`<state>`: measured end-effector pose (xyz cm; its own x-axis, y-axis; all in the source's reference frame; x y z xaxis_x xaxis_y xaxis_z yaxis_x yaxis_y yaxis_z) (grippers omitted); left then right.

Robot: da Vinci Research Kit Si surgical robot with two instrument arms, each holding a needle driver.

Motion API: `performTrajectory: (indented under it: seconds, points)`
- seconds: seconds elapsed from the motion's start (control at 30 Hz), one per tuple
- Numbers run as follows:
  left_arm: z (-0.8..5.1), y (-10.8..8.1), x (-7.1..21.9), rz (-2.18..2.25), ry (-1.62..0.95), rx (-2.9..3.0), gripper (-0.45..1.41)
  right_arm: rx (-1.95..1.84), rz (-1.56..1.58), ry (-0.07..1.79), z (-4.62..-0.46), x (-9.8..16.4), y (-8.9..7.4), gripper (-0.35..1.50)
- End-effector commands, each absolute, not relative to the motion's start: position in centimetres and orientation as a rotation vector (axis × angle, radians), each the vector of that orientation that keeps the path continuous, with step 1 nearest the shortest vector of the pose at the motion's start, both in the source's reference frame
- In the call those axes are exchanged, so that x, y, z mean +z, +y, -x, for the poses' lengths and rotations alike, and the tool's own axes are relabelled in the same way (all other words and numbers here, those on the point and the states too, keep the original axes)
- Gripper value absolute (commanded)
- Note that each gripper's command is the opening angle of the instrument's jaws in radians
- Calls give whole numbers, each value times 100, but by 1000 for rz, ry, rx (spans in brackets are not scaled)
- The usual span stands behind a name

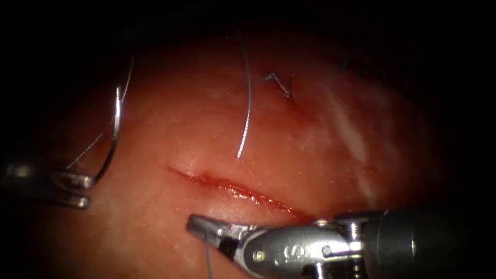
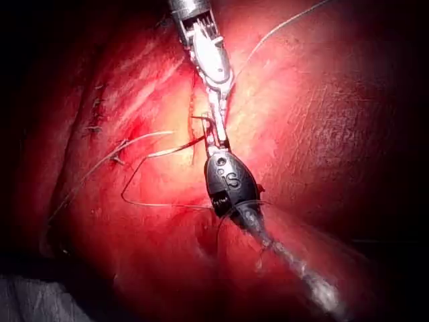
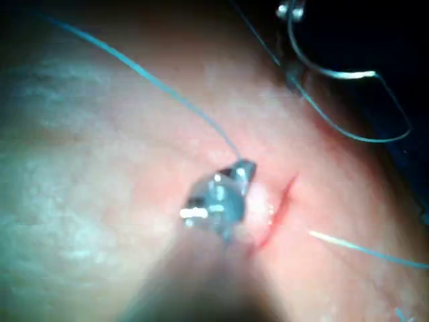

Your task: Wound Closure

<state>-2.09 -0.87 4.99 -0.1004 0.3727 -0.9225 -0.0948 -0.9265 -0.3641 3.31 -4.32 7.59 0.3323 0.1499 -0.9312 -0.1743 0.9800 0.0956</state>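
Endoscope view: needle (image 1: 117, 129) off tissue (image 1: 310, 155), well left of cut (image 1: 232, 188), gripped at lower end by left hand (image 1: 85, 191), clamped. Right hand (image 1: 199, 227) just below cut, clamped on thread (image 1: 208, 258). Loose thread end (image 1: 247, 113) above cut; earlier stitch (image 1: 281, 85) beyond.

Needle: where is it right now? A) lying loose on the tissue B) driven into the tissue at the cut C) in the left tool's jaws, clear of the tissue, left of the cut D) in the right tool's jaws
C: the left tool grips the needle near one end, its curve rising free of the tissue, left of the cut; the right tool holds thread.
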Motion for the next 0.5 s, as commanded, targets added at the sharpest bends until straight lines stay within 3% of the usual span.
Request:
performTrajectory:
  seconds: [0.03, 0.5]
  points:
    - [214, -87, 506, 1865, -304, 2097, -45, 205, 16, 1219, -329, 758, -440, -35]
    - [215, -87, 506, 1864, -303, 2097, -45, 178, 9, 1217, -276, 714, -489, -35]
